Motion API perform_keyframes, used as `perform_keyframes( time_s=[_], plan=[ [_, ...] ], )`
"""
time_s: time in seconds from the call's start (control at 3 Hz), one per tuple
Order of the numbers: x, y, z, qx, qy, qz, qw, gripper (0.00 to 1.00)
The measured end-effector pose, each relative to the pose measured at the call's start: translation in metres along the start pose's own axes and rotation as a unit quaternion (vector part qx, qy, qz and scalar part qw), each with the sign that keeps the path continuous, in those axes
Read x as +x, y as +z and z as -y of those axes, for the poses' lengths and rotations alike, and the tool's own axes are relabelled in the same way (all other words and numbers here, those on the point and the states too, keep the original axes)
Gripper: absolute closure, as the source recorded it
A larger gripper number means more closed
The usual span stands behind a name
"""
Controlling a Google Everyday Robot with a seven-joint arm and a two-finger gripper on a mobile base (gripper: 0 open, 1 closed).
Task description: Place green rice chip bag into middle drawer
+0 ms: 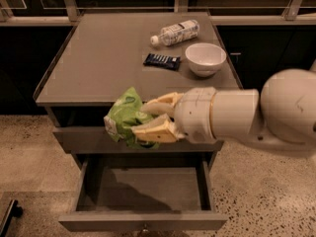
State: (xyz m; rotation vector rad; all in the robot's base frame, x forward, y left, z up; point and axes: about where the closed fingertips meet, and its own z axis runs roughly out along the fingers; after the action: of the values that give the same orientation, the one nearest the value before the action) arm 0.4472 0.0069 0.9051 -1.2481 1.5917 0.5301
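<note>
The green rice chip bag (124, 118) is crumpled light green with white patches. My gripper (144, 118) is shut on it, with one cream finger above and one below its right side. The bag hangs in front of the cabinet top's front edge, level with the upper drawer front (79, 138). The middle drawer (143, 191) is pulled open below, and its grey inside is bare. The bag is above the drawer's rear left part. The white arm reaches in from the right.
On the grey cabinet top (98, 63) lie a clear water bottle (175, 32), a dark-blue snack bar (162, 61) and a white bowl (205, 59). The floor is speckled terrazzo. A dark object (10, 216) sits at the lower left.
</note>
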Motion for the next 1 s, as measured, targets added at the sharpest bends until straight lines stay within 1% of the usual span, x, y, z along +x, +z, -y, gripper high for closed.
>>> perform_keyframes(
  time_s=[0.33,0.67,1.0],
  plan=[
    [0.059,0.017,-0.046,-0.014,0.084,0.044,0.9954,1.00],
    [0.111,0.034,-0.078,-0.020,0.157,0.067,0.9851,1.00],
    [0.158,0.056,-0.096,-0.019,0.219,0.057,0.9740,1.00]
  ],
)
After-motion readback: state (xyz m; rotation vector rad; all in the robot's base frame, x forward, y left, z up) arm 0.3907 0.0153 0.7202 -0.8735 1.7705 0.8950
